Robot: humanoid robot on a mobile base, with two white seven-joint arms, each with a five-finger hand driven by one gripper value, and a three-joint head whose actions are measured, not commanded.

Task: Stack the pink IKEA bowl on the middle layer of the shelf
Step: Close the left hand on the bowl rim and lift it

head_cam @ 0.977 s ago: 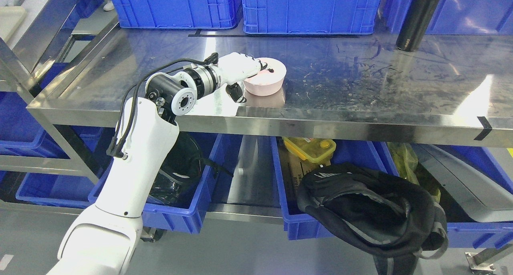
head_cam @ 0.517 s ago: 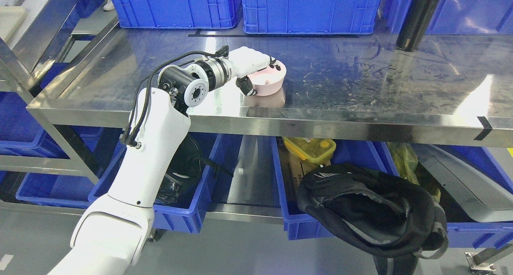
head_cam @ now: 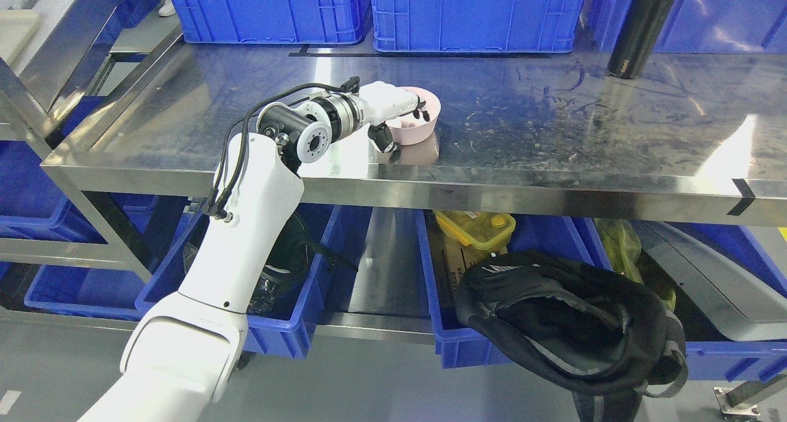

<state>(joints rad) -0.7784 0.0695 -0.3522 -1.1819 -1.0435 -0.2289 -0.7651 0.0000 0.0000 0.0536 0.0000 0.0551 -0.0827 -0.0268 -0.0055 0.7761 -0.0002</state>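
Observation:
A pink bowl (head_cam: 424, 117) sits near the front edge of the steel shelf (head_cam: 553, 120), left of the middle. It is flat on the shelf, with its opening up. My left hand (head_cam: 396, 117) is shut on the bowl's near rim: the fingers (head_cam: 420, 108) hook over the rim into the bowl and the thumb (head_cam: 384, 140) presses on the outside below. The left arm rises from the lower left. The right arm is not in view.
Blue crates (head_cam: 473, 13) line the back of the shelf. A black bottle (head_cam: 639, 28) stands at the back right. Below the shelf are blue bins (head_cam: 283, 330), a yellow lunch box (head_cam: 476, 228) and a black backpack (head_cam: 572, 317).
The left arm has reached farther in and to the right. The bowl has shifted slightly back and stayed flat on the shelf.

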